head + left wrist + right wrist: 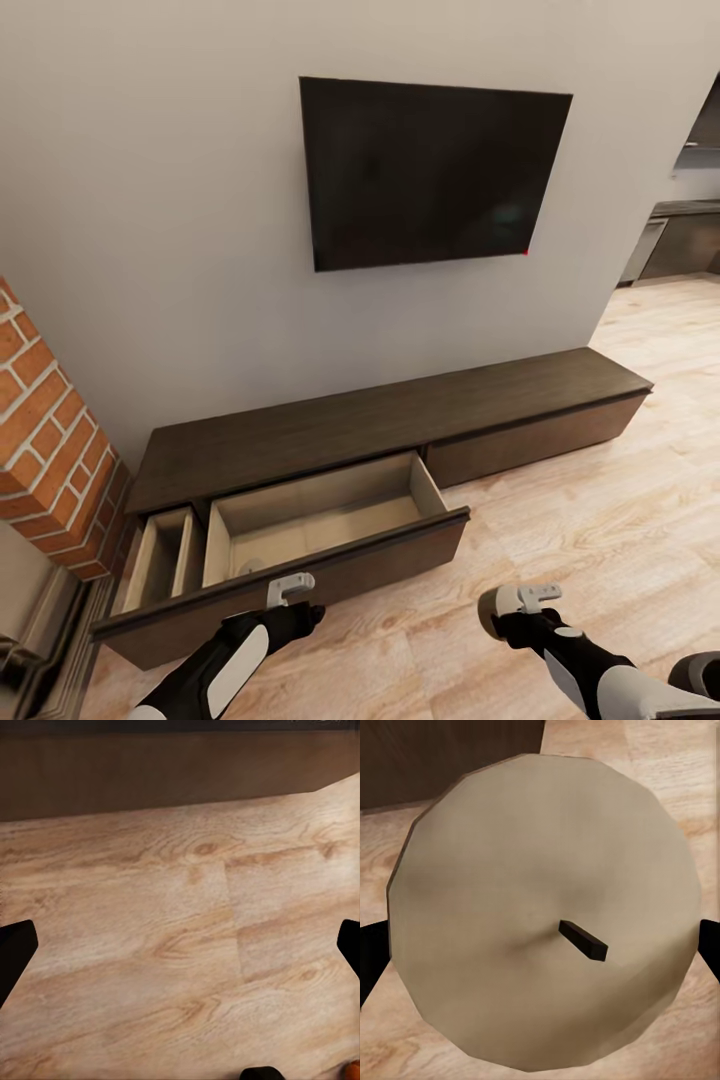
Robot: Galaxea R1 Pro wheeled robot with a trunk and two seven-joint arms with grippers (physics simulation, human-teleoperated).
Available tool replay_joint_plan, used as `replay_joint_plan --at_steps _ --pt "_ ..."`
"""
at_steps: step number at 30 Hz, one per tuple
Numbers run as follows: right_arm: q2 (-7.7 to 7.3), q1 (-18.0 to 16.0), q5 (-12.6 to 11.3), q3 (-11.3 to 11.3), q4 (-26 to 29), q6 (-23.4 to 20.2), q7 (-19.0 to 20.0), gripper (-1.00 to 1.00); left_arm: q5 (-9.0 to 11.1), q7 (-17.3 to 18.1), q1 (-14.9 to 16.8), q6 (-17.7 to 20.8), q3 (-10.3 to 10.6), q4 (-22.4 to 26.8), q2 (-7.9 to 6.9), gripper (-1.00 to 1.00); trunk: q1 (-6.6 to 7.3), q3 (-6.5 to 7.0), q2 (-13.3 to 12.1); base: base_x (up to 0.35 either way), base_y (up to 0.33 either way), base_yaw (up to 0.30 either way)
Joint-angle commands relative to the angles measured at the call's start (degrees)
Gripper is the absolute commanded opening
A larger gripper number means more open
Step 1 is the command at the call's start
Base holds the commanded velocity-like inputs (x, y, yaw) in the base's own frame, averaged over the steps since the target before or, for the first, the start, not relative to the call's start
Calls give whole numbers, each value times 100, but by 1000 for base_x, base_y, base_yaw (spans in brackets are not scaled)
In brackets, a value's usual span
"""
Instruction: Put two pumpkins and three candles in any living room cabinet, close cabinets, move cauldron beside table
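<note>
Right end effector clamped on a candle before the open drawer

The right end effector holds a short beige-grey candle with a flat round top and a small dark wick; in the right wrist view the candle sits between the two dark fingertips, touching them at both sides. The left end effector holds nothing, its fingers spread wide over the pale wooden plank floor. A sliver of something orange shows at the edge of the left wrist view; what it is cannot be told.

Both black-and-white arms reach forward and low, the left one just before the drawer front, the right one over the floor beside it.

The long low dark-brown wooden cabinet stands against the wall under a black wall-mounted screen, beside a red brick fireplace. Its wide drawer with a narrow and a wide compartment is pulled out, showing pale beige insides. A pale rounded shape at the wide drawer's near edge is too hidden to name
</note>
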State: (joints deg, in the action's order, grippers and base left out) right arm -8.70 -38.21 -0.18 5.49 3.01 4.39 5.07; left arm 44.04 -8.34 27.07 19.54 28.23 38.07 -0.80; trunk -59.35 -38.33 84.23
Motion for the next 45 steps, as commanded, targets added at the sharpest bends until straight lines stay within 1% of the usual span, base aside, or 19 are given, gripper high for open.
replay_joint_plan --at_steps 1,10,20,25,30,32,35,38,45 --pt "0 -4 1 4 -2 2 -5 -100 0 1 0 0 3 0 0 100 23 18 -42 0 0 0" --pt "-8 -20 1 3 -3 9 -14 -100 -1 16 -6 -40 40 -9 6 100 220 180 -403 0 0 23" --pt "-9 -20 1 4 -2 9 -15 -100 6 35 -9 -51 43 -26 8 100 220 180 -403 0 0 254" --pt "-9 -20 1 3 -2 9 -15 -100 7 42 -9 -60 37 -277 42 100 220 180 -403 0 0 281" --pt "-9 -20 1 4 -2 9 -15 -100 5 43 -9 -64 37 -337 67 100 220 180 -403 0 0 214" --pt "-15 -20 1 3 -2 9 -15 -100 0 43 -9 -131 35 -346 70 100 220 180 -403 0 0 23" --pt "-17 -20 1 2 -2 9 -15 -100 41 39 -9 -357 22 -372 64 100 220 180 -403 0 0 5" --pt "-18 -20 1 0 -2 9 -15 -100 38 30 -9 -413 4 -452 68 100 286 234 -523 0 0 0" --pt "-17 -20 1 -4 -2 9 -15 -100 35 25 -9 -425 -9 -475 71 100 440 359 -804 0 0 0"
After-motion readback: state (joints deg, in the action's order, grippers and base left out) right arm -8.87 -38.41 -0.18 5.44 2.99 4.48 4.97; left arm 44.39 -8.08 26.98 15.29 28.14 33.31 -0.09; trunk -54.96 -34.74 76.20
